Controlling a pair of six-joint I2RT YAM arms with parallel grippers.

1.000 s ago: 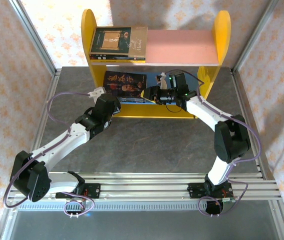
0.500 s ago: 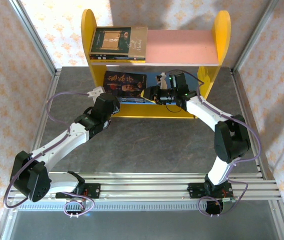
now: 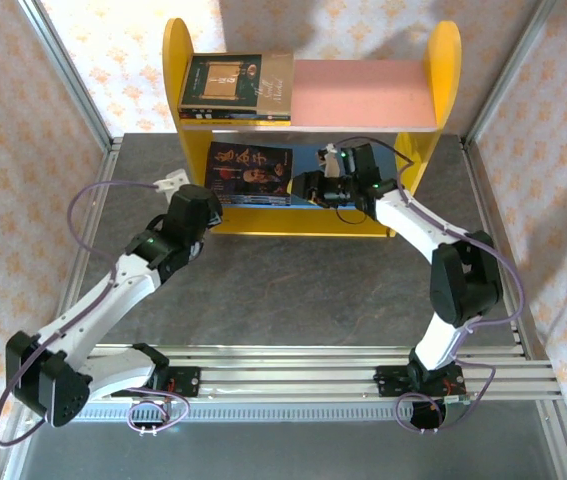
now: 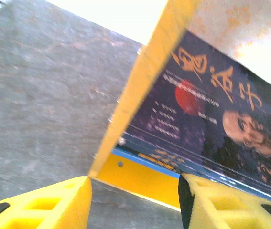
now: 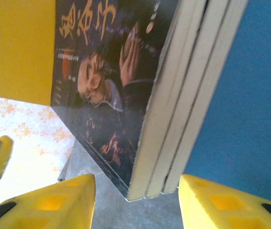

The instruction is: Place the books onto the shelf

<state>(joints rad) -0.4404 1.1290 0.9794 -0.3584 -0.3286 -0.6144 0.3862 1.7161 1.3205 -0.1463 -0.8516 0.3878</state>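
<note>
The shelf (image 3: pixel 363 95) stands at the table's far edge. On its pink upper board lies a stack of books, the top cover dark green (image 3: pixel 221 82) and tan-brown. A stack of three books (image 3: pixel 251 170), a bearded man on the top cover, lies on the blue lower board (image 5: pixel 250 95). My right gripper (image 3: pixel 301 185) is open at the stack's right edge. In the right wrist view the page edges (image 5: pixel 192 95) sit ahead between the fingers, with gaps on both sides. My left gripper (image 3: pixel 213 205) is open and holds nothing. It faces the shelf's left yellow panel (image 4: pixel 140 95) and the book cover (image 4: pixel 211 114).
Grey table top (image 3: pixel 293 280) spreads in front of the shelf. Metal frame posts (image 3: pixel 73 70) rise at both sides. The right part of the pink board and the right part of the blue board carry nothing.
My left arm has drawn back from the shelf, up and to the left. My right gripper has hardly moved. The books lie as before.
</note>
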